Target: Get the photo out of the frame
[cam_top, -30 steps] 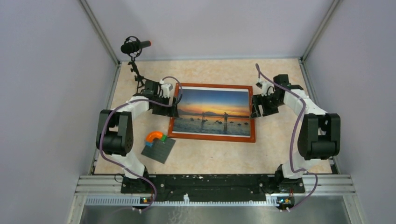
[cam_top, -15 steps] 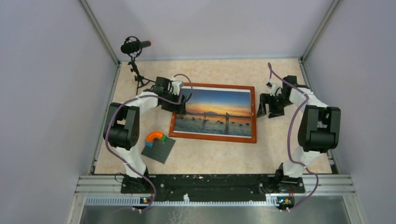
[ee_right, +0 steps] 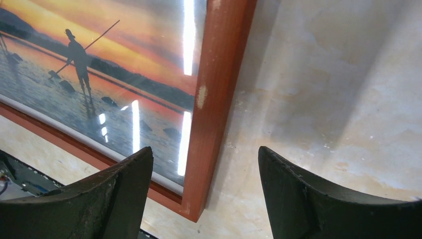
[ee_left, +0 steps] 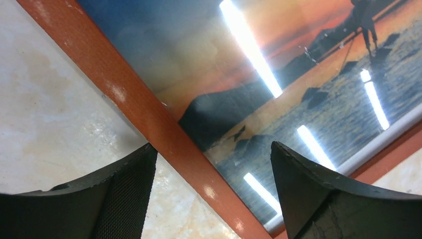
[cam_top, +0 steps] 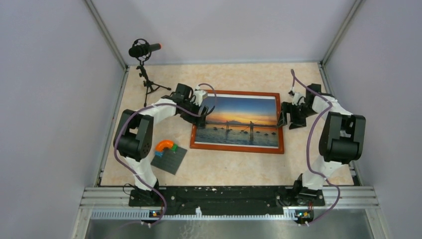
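the frame [cam_top: 237, 148] lies flat and face up near the middle of the tabletop [cam_top: 229, 169], with the photo [cam_top: 239, 122] inside it under the glossy front. we judge that nothing of the task is done yet: the frame must be turned over, its back opened and the photo pulled out. the left end effector [ee_left: 211, 152] is spread over the frame's border at about 10 o'clock, one jaw above the tabletop and the other above the photo, pinching nothing. the right end effector [ee_right: 205, 152] is spread too, astride the border at 3 o'clock, also empty. the tabletop is beige, marble-patterned and smooth; pale grey walls [cam_top: 50, 99] close three sides. a microphone [cam_top: 144, 50] on a small tripod [cam_top: 149, 87] stands at 11 o'clock, and a grey baseplate [cam_top: 169, 160] with an orange arch [cam_top: 165, 145] lies at 8 o'clock.
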Robot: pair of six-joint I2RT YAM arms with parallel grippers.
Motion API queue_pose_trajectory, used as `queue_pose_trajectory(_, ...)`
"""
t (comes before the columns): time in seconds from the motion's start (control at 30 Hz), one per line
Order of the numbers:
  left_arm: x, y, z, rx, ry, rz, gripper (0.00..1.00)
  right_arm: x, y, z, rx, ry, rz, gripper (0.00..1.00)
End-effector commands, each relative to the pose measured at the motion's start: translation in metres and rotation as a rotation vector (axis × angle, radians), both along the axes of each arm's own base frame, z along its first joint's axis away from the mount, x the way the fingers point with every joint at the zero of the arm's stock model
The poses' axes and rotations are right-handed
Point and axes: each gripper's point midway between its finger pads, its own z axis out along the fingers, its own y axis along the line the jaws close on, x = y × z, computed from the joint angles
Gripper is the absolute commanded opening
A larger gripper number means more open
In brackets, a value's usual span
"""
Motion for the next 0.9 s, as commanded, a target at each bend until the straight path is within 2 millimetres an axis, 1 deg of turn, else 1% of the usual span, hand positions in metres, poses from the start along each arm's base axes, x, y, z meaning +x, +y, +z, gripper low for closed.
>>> queue_pose_trajectory(0.0, 0.001, -0.02, 0.059, -0.047, -0.174, -0.145, 0.91, 0.013, -0.015, 0.029, 0.006, -0.091, -0.03, 0.76)
queue_pose_trajectory(0.03, -0.001, -0.024, 0.068, -0.037, -0.217, -0.19, 0.92, 0.015, -0.019, 0.034, 0.012, -0.1, -0.042, 0.76)
queue_pose_trajectory(0.1, -0.012, -0.039, 0.08, -0.015, -0.29, -0.305, 0.94, 0.018, -0.024, 0.045, 0.025, -0.12, -0.06, 0.76)
queue_pose_trajectory(0.2, -0.036, -0.069, 0.083, 0.018, -0.353, -0.506, 0.96, 0.016, -0.026, 0.056, 0.046, -0.132, -0.066, 0.76)
queue_pose_trajectory(0.3, -0.07, -0.1, 0.073, 0.049, -0.328, -0.724, 0.97, 0.01, -0.022, 0.067, 0.098, -0.142, -0.07, 0.78)
queue_pose_trajectory(0.37, -0.084, -0.124, 0.07, 0.075, -0.322, -0.824, 0.96, 0.004, -0.02, 0.07, 0.131, -0.13, -0.076, 0.79)
queue_pose_trajectory(0.4, -0.093, -0.134, 0.061, 0.101, -0.303, -0.879, 0.96, 0.0, -0.017, 0.071, 0.158, -0.122, -0.072, 0.79)
queue_pose_trajectory(0.5, -0.115, -0.166, 0.049, 0.169, -0.3, -0.999, 0.95, -0.01, -0.015, 0.071, 0.237, -0.099, -0.06, 0.8)
queue_pose_trajectory(0.57, -0.124, -0.182, 0.041, 0.209, -0.3, -1.05, 0.94, -0.017, -0.014, 0.07, 0.289, -0.077, -0.045, 0.84)
queue_pose_trajectory(0.67, -0.133, -0.202, 0.026, 0.277, -0.286, -1.102, 0.94, -0.022, -0.017, 0.065, 0.33, -0.054, -0.052, 0.85)
queue_pose_trajectory(0.77, -0.137, -0.215, 0.013, 0.335, -0.254, -1.117, 0.9, -0.024, -0.019, 0.061, 0.336, -0.053, -0.057, 0.86)
queue_pose_trajectory(0.87, -0.136, -0.228, 0.006, 0.353, -0.254, -1.121, 0.87, -0.024, -0.019, 0.056, 0.345, -0.05, -0.06, 0.87)
